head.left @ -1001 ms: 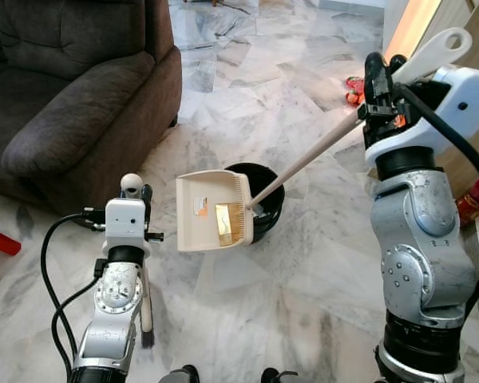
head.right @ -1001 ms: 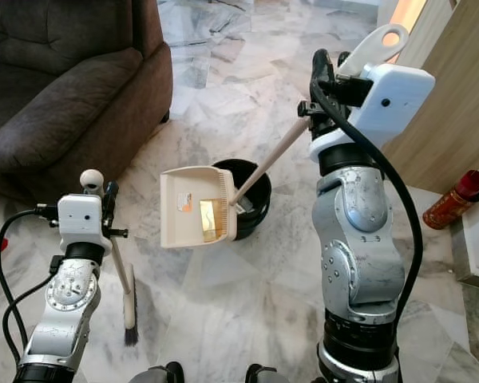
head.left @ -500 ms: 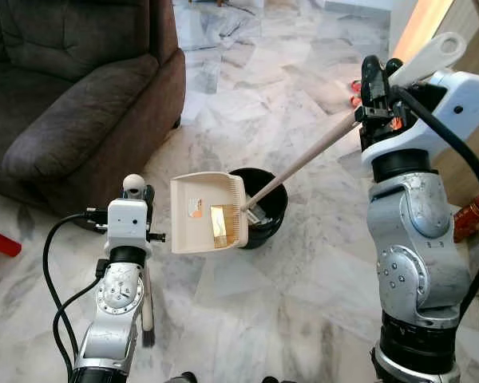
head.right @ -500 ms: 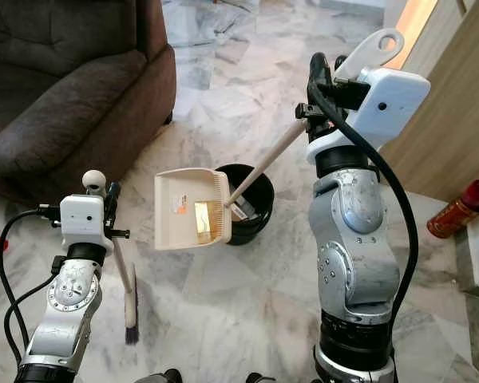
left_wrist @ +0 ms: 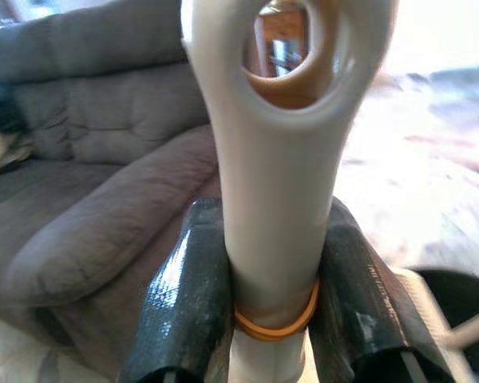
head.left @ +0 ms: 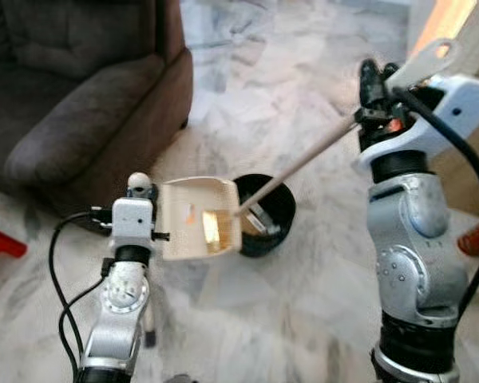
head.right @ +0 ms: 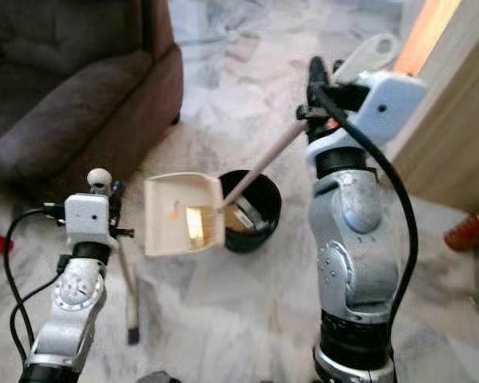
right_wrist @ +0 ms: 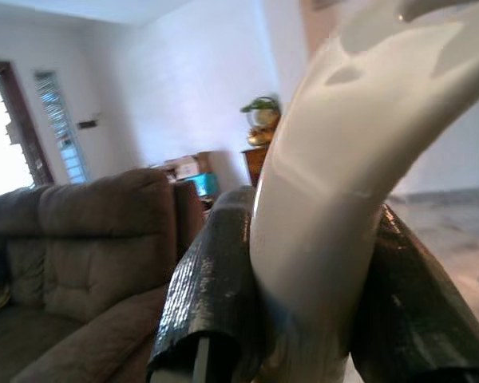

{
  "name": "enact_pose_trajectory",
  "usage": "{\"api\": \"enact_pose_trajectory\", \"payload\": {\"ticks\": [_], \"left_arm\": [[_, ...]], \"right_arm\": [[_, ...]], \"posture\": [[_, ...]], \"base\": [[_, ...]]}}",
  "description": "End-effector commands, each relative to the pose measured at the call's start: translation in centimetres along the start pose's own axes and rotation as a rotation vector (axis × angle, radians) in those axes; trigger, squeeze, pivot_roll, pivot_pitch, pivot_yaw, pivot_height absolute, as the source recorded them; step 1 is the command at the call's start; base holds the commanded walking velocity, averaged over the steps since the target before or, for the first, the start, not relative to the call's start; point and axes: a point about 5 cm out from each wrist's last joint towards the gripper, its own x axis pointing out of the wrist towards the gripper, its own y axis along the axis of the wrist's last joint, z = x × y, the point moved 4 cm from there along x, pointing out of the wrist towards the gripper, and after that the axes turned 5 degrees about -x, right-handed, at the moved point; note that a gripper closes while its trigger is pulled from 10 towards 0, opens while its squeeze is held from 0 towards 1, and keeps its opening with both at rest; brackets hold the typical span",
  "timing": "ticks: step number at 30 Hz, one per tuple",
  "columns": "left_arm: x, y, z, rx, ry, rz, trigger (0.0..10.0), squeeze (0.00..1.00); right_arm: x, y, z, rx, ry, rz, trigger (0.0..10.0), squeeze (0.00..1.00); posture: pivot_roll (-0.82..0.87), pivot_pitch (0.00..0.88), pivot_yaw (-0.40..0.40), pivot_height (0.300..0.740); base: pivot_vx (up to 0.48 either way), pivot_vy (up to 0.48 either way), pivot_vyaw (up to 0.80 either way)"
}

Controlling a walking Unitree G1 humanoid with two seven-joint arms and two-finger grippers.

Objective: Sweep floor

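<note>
1. Sofa (head.left: pixel 80 104) sits far left of black bucket (head.left: pixel 273 227), on marble floor (head.left: pixel 247 303).
2. L gripper (left_wrist: pixel 263 311), fingers (left_wrist: pixel 184 295) clamped on broom handle (left_wrist: pixel 275 191); brush (head.right: pixel 132 323) down on floor, left of bucket.
3. Dustpan (head.left: pixel 199 230) tipped at bucket's left rim.
4. R gripper (right_wrist: pixel 303 319), up right of bucket, fingers (right_wrist: pixel 211 295) clenched on dustpan handle (head.left: pixel 303 159).

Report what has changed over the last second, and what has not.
Little has changed. The dustpan has shifted a bit left at the rim of the black bin, and the pictures have blurred and shifted, so the head camera moved. The right gripper stays shut on the dustpan's long handle, the left gripper stays shut on the brush handle, its bristles near the floor. The sofa is as before.
</note>
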Motion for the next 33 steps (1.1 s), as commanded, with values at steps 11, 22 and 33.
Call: {"api": "enact_pose_trajectory", "payload": {"ticks": [11, 22, 33], "left_arm": [[0.04, 0.46, -0.84, 0.023, 0.024, 0.026, 10.0, 0.00], [0.06, 0.54, -0.79, 0.023, 0.025, 0.029, 10.0, 0.00], [0.14, 0.63, -0.76, 0.022, 0.027, 0.034, 10.0, 0.00]], "right_arm": [[0.08, 1.96, -1.45, 0.055, 0.044, 0.093, 10.0, 0.00], [0.13, 2.03, -1.49, 0.066, 0.047, 0.098, 10.0, 0.00], [0.16, 2.43, -1.59, 0.071, 0.048, 0.114, 10.0, 0.00]], "posture": [[0.06, 0.170, -0.021, 0.740], [0.06, 0.172, -0.022, 0.740], [0.06, 0.165, -0.022, 0.740]], "base": [[0.290, 0.000, -0.20], [0.290, 0.000, -0.29], [0.291, 0.000, 0.00]]}}
